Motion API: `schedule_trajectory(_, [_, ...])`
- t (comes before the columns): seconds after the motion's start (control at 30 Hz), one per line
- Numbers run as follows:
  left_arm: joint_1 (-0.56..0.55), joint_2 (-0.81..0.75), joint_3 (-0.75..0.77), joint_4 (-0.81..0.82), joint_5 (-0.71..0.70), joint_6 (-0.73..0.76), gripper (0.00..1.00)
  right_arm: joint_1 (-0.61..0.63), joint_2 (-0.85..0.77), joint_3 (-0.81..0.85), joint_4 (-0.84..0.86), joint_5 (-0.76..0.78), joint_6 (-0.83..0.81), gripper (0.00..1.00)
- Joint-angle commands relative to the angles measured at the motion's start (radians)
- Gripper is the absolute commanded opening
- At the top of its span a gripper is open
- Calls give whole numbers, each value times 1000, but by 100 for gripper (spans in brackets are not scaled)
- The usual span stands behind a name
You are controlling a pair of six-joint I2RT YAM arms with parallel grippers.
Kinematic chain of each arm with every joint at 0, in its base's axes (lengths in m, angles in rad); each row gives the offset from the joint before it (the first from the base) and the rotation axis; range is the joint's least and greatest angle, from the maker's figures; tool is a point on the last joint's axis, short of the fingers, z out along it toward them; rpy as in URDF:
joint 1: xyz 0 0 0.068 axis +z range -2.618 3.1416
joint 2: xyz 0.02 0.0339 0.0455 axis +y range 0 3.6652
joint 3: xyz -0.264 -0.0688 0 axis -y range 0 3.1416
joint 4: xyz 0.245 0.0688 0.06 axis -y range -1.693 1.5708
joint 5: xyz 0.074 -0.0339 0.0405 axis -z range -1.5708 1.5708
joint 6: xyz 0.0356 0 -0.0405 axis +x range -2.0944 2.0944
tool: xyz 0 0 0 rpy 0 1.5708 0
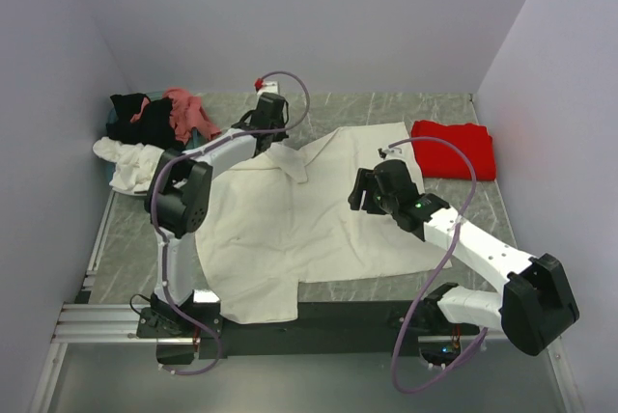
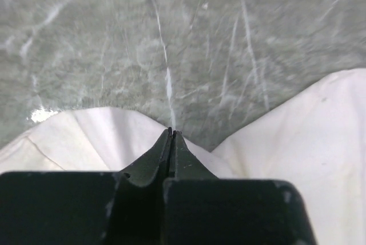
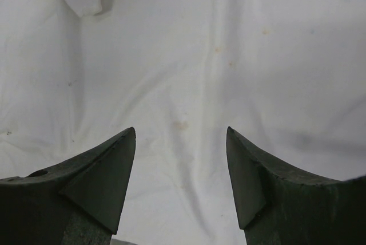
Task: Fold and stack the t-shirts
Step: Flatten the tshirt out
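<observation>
The top external camera sits high above and behind the arm bases, which lie at 6 o'clock in its frame, and looks down on the whole table [image 1: 367,109] and the cream shirt [image 1: 290,230]. The left wrist camera rides close behind the left gripper [image 2: 170,132], facing out over the shirt's 12 o'clock edge onto bare marble. The right wrist camera looks steeply down past the right gripper [image 3: 180,131] from so near that cloth fills its frame; all three views share that shirt.
</observation>
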Motion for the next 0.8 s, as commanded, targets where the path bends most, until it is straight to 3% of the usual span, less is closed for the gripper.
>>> schedule_trajectory(0.0, [2,-78,-14,57,-8,-4,1,-5,-35,-9,23,3,3,71])
schedule_trajectory(0.03, [2,-66,11,40,24,-2,1,-5,-36,-10,22,-2,2,71])
schedule_trajectory(0.17, [0,-14,52,-23,67,-21,31,-5,-38,-15,26,-3,6,71])
schedule_trajectory(0.27, [0,28,68,-40,89,-30,42,-4,-42,-19,25,-3,8,71])
schedule_trajectory(0.47, [-3,106,129,-79,92,-30,52,-5,-55,-26,17,2,10,71])
schedule_trajectory(0.77, [-4,175,172,-132,58,-14,52,-5,-64,-27,17,2,14,71])
